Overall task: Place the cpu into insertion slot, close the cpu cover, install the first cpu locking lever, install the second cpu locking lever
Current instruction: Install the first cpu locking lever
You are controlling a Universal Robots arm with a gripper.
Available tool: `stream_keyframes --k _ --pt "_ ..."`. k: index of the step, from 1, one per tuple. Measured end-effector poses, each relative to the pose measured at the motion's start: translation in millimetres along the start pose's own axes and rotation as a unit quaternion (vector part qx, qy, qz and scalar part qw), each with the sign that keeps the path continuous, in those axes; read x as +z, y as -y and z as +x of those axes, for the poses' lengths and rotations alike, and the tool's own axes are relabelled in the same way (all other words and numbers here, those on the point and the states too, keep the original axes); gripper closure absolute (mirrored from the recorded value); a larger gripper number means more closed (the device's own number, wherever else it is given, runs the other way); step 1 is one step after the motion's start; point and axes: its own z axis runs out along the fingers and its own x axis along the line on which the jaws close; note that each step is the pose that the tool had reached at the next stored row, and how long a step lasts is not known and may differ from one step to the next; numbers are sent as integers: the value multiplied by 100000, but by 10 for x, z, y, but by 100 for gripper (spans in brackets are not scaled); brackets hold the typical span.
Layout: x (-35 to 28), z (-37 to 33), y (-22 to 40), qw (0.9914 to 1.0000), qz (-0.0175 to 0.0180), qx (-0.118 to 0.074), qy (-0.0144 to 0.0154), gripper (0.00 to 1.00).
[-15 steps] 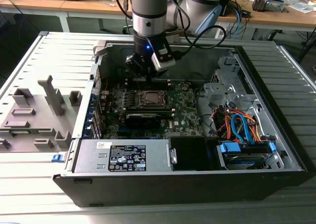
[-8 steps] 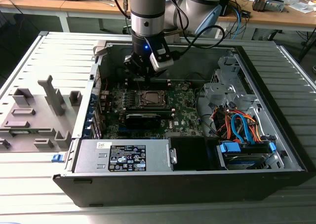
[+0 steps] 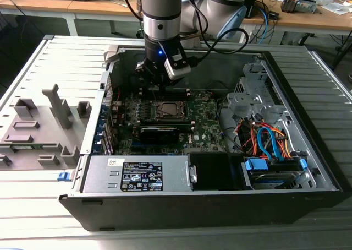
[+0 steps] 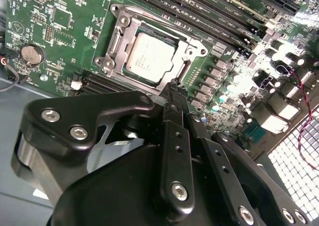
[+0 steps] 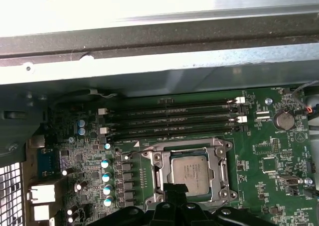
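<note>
Hovering with gripper (image 4: 172,89) fingers together, holding nothing, just beside the cpu (image 4: 149,56) seated mid-frame in the insertion slot (image 4: 118,34); best kept square, pressing gently

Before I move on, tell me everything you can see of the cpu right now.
The cpu is a small flat square chip with a dull silver-grey metal top bearing faint print. It lies flat and level in the insertion slot, framed by the silvery cpu cover closed around its edges. Nothing grips it; the gripper hangs just beside the socket.
</note>
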Motion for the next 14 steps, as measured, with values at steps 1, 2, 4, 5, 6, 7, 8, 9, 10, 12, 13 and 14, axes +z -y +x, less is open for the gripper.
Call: stream_keyframes --k 1,2,4,5,6,7,8,9,10,12,13,14 --pt "0 3 0 100000 -1 -1 2 89" --pt "0 5 0 100000 -3 -5 -2 89" --pt "0 8 1 100000 -3 -6 0 89" --pt "0 8 1 100000 -4 0 0 89" --pt "0 8 1 100000 -5 -2 -2 89" --pt "0 9 1 100000 -6 -2 -1 89" --pt "0 11 1 100000 -9 2 1 89" --pt "-1 47 4 100000 -8 0 0 89" --pt "-2 60 5 100000 -6 -1 -1 89" --pt "-2 80 7 100000 -7 1 2 89" --pt "-3 95 8 100000 -7 2 0 89" --pt "-4 147 10 100000 -5 -1 -3 89"
